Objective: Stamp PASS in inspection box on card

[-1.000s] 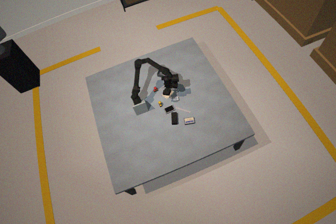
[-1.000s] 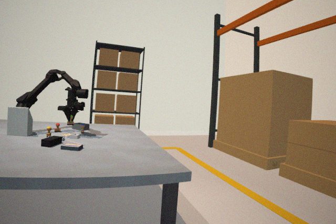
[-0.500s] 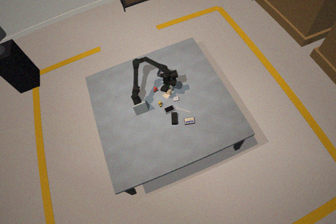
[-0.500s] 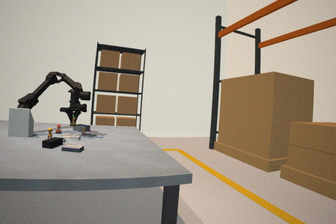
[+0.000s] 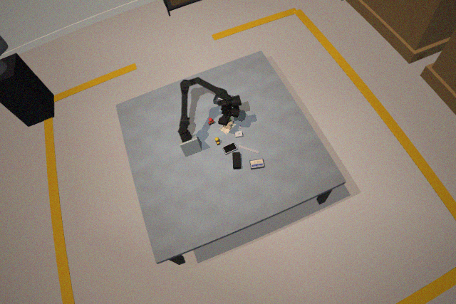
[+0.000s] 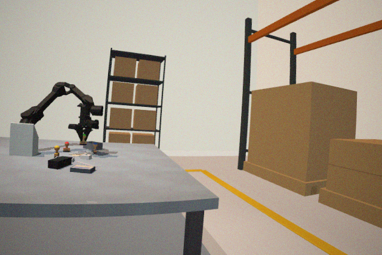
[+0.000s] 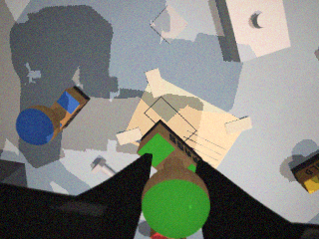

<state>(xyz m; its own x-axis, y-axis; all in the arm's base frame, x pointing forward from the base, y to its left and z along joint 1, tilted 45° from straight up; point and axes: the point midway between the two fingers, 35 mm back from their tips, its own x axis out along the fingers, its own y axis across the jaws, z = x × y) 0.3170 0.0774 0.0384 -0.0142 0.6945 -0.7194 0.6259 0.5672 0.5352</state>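
Observation:
My gripper (image 5: 226,121) (image 6: 83,140) (image 7: 173,163) is shut on the green-knobbed stamp (image 6: 84,137) (image 7: 175,205), held upright above the bench. Raised dark lettering shows along its base edge; its underside is hidden, so ink on it cannot be told. The cream card (image 5: 226,129) (image 7: 211,126) lies below, with pale tabs at its corners. In the wrist view the stamp's base overlaps the near side of the outlined inspection box (image 7: 179,114). No print shows in the visible part, which is partly shadowed. The open black ink pad (image 5: 230,148) lies away from the card.
Blue (image 6: 95,147) (image 7: 35,126), red (image 5: 210,121) (image 6: 66,146) and yellow (image 5: 217,141) (image 6: 57,150) stamps stand around the card. A white block (image 5: 239,134) (image 7: 266,27), a bolt (image 7: 102,164), a black block (image 5: 236,161) (image 6: 59,162) and a labelled case (image 5: 256,164) (image 6: 82,169) also lie here.

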